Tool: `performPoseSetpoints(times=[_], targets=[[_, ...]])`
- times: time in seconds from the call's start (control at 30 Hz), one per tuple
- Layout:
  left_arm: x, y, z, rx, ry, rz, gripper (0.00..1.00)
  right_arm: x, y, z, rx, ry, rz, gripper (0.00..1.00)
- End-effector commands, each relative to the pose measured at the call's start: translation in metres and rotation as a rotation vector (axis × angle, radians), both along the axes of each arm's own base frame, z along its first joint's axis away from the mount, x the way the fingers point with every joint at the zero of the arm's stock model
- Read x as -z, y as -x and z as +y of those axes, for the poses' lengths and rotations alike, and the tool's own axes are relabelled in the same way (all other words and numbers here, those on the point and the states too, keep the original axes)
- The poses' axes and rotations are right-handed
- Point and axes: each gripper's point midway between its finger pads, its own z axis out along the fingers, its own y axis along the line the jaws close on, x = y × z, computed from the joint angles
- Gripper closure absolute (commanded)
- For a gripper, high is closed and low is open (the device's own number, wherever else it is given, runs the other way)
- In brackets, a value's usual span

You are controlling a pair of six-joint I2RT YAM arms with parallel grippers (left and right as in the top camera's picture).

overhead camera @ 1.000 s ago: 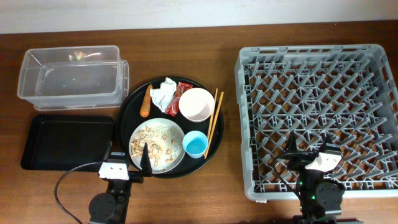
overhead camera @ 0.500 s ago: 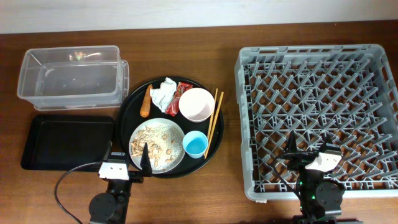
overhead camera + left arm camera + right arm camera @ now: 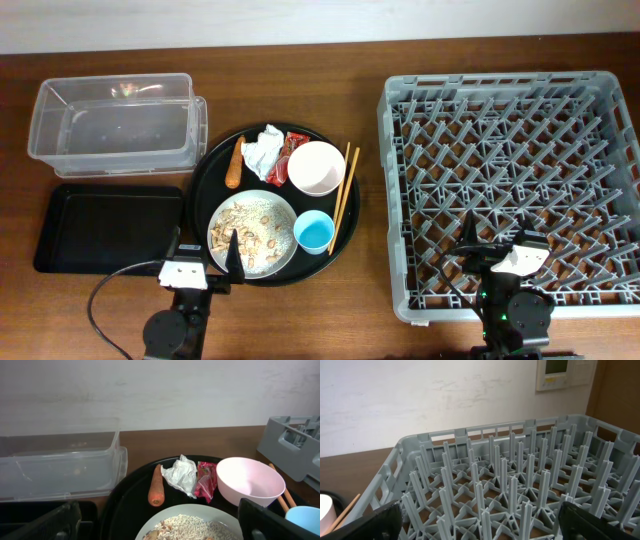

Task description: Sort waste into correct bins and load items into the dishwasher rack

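On the round black tray (image 3: 215, 180) lie an orange carrot stick (image 3: 235, 163), a crumpled white napkin (image 3: 263, 152), a red wrapper (image 3: 293, 155), a white bowl (image 3: 316, 168), wooden chopsticks (image 3: 343, 198), a light-blue cup (image 3: 313, 232) and a white plate (image 3: 285, 215) of beige food scraps (image 3: 248, 232). The grey dishwasher rack (image 3: 510, 190) stands on the right with nothing in it. My left gripper (image 3: 206, 250) is open and empty at the plate's near edge (image 3: 160, 525). My right gripper (image 3: 497, 245) is open and empty over the rack's front pegs (image 3: 480, 525).
A clear plastic box (image 3: 115, 125) stands at the back left. A flat black rectangular tray (image 3: 110, 228) lies in front of it, just left of my left gripper. A pale wall rises behind the table.
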Motion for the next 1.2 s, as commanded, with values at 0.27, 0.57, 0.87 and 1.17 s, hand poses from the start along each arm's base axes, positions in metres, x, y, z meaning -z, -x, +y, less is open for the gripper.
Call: performPoseSetpoints(times=[0.27, 0.57, 0.87, 1.17], targets=[[0.002, 0.000, 0.000, 0.003, -0.012, 0.003, 0.01, 0.003, 0.001, -0.003, 0.012, -0.003, 0.007, 0.02], [0.002, 0.000, 0.000, 0.003, -0.012, 0.003, 0.01, 0.003, 0.001, -0.003, 0.013, -0.003, 0.007, 0.02], [0.001, 0.000, 0.000, 0.003, -0.011, -0.001, 0.01, 0.003, 0.001, -0.003, 0.013, -0.003, 0.007, 0.02], [0.003, 0.005, -0.027, 0.161, -0.001, 0.008, 0.01, 0.000, 0.000, -0.003, 0.012, -0.004, -0.007, 0.02]])
